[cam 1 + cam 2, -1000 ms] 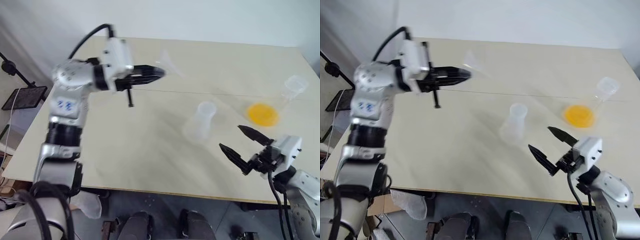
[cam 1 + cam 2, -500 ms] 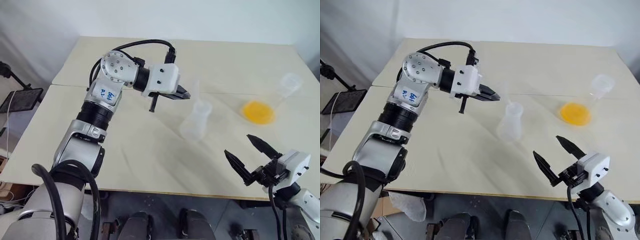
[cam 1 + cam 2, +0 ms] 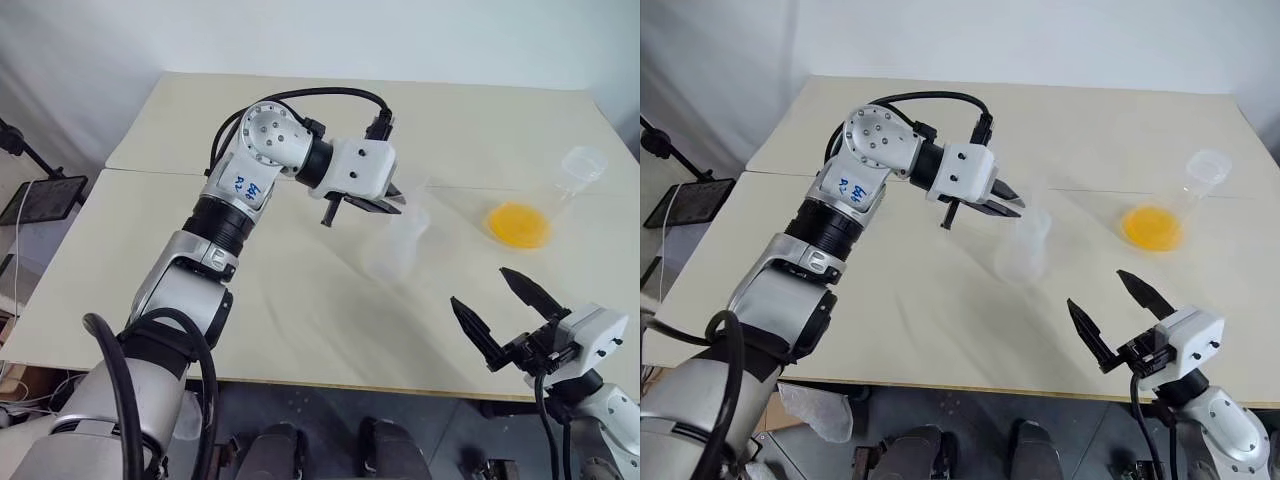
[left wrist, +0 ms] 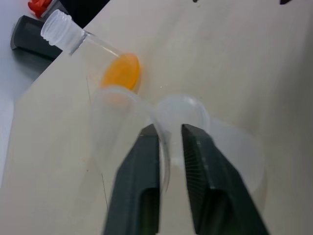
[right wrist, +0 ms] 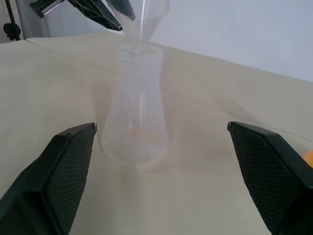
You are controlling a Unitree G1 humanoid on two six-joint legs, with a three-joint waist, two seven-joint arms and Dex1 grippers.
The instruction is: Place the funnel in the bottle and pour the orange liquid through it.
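Note:
The frosted bottle (image 3: 398, 248) stands upright mid-table. The clear funnel (image 5: 144, 17) sits tilted over the bottle's neck (image 5: 139, 51), stem down into the mouth. My left gripper (image 4: 168, 128) is at the funnel's cone. Its fingers stand a little apart, open, with the funnel's thin rim in the gap. The orange liquid (image 3: 520, 225) lies in the base of a clearer flask (image 3: 582, 165) at the table's right side. My right gripper (image 3: 480, 288) hovers open near the front right edge, apart from both flasks, holding nothing.
The cream table (image 3: 250, 300) has a seam running across its middle. A black stand (image 3: 20, 150) is off the table's left side. Bare tabletop lies between the bottle and the front edge.
My left gripper carried the funnel right and down to the bottle's neck. Its fingers have since parted slightly. The right gripper has stayed open in about the same place.

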